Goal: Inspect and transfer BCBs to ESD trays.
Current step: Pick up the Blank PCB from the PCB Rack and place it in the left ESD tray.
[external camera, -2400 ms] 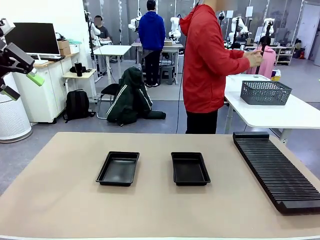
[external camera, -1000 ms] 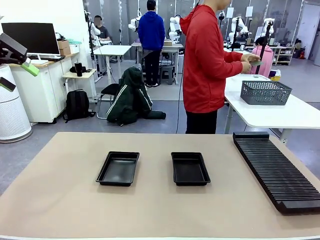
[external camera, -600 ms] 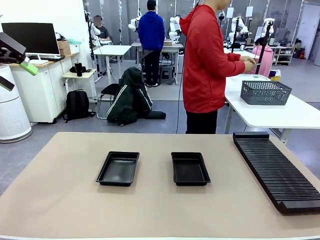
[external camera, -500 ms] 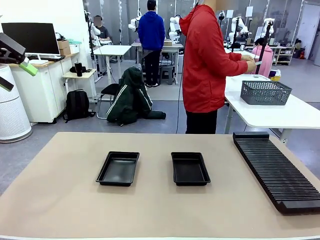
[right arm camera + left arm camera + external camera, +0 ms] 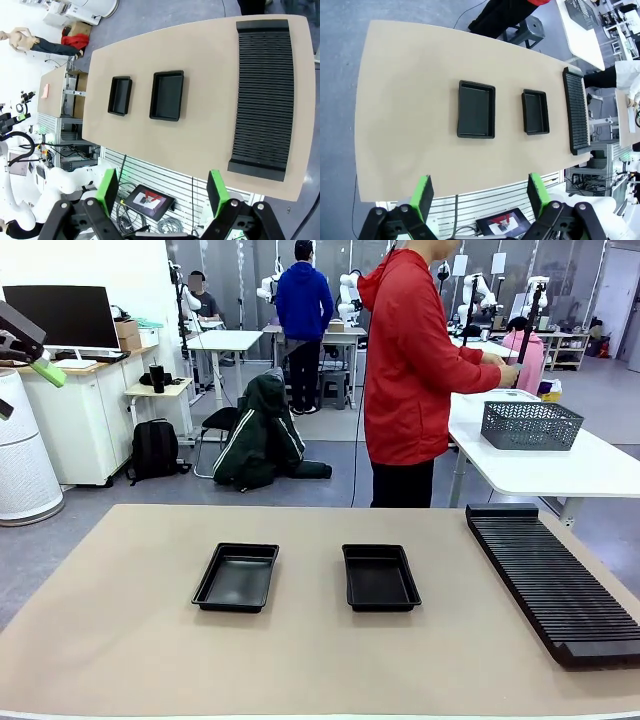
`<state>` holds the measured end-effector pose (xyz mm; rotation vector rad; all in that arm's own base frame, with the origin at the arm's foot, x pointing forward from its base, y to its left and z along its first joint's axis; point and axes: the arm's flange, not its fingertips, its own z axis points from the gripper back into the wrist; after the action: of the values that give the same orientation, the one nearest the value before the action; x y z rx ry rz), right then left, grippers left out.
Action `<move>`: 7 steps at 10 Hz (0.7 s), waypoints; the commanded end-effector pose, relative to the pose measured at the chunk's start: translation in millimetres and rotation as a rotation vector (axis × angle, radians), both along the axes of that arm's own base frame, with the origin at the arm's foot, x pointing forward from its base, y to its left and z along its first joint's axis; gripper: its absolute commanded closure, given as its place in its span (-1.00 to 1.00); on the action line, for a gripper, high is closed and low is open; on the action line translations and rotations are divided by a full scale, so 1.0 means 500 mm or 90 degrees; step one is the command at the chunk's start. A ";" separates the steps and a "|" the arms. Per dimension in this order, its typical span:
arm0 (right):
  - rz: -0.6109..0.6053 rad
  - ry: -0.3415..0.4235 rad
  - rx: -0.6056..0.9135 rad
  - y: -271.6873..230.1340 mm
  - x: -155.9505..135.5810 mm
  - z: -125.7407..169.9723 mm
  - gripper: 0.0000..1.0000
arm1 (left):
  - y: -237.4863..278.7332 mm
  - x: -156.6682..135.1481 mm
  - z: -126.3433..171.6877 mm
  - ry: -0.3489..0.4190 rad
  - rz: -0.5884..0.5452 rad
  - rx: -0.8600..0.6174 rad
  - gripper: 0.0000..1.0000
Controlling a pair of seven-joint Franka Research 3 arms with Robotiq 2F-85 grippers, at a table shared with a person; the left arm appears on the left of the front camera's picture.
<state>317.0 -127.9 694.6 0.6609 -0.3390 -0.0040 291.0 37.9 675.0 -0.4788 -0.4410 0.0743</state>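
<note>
trays (image 5: 237, 578): black plastic, you'll spot a soft sheen on the floors
table (image 5: 300, 665): smooth matt beige top
rack (image 5: 552, 585): black ribbed plastic, pretty matt
basket (image 5: 531, 426): grey mesh, dull finish
hoodie (image 5: 405, 370): red cloth, soft-looking, matt

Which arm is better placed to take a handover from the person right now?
Probably right. The person's hands are by the side table on the robot's right, past the ribbed rack. Both the left claw and right claw hang high and open, so side decides.
</note>
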 end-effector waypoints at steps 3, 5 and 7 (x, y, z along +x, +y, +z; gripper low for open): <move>0.001 -0.002 0.000 0.002 -0.004 0.002 -0.88 | -0.006 -0.002 0.021 0.077 0.048 0.015 -1.00; 0.001 -0.002 0.000 0.002 -0.004 0.002 -0.88 | -0.020 0.000 0.035 0.094 0.064 0.050 -1.00; 0.001 -0.002 0.000 0.002 -0.004 0.002 -0.88 | -0.040 -0.001 0.045 0.094 0.065 0.090 -1.00</move>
<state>316.6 -127.8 695.0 0.6607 -0.3400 -0.0035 291.0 18.4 692.4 -0.3508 -0.3430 0.1638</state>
